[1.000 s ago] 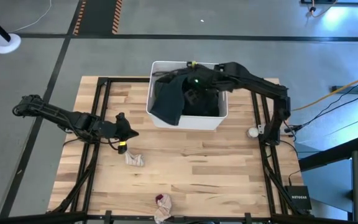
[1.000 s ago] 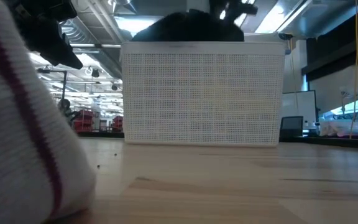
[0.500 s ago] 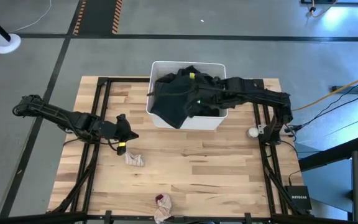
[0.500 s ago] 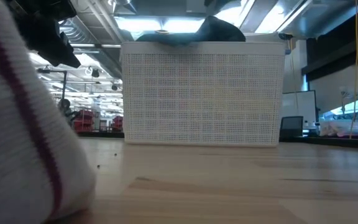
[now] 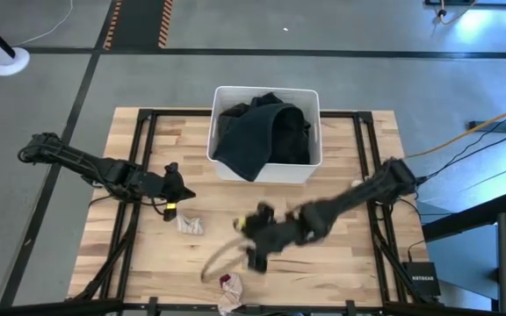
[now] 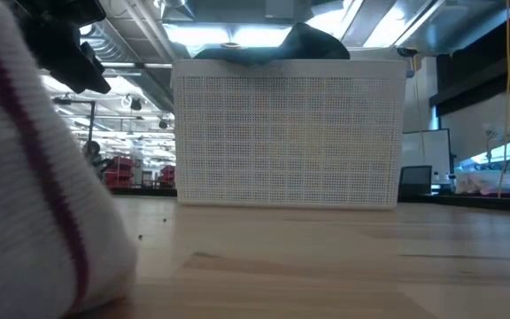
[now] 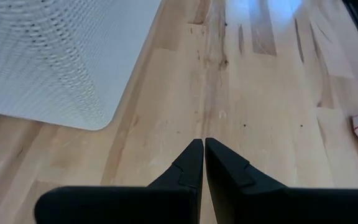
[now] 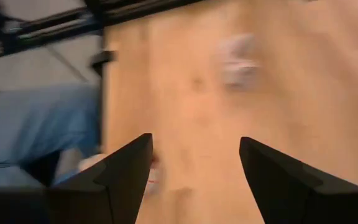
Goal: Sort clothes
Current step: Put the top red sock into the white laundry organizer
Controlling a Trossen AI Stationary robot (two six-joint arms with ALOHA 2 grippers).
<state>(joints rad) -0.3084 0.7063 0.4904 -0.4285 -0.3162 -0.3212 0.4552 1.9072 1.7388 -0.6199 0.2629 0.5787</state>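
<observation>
High view | right end effector [image 5: 255,239] open, empty | left end effector [image 5: 179,188] closed, empty

One white bin [image 5: 266,168] stood on the table [image 5: 323,263], holding one heap of dark clothes [image 5: 262,130]. Two small pieces lay loose on the wood: a pale one [image 5: 190,225] and a maroon-and-white one [image 5: 229,290]. Two arms were present.

Bin [image 5: 265,168] blocks the worktop's [image 5: 341,254] far middle. Near side's mostly open, just two small cloth pieces [image 5: 190,225] [image 5: 229,283] and the right arm [image 5: 341,204] cutting across it.
</observation>
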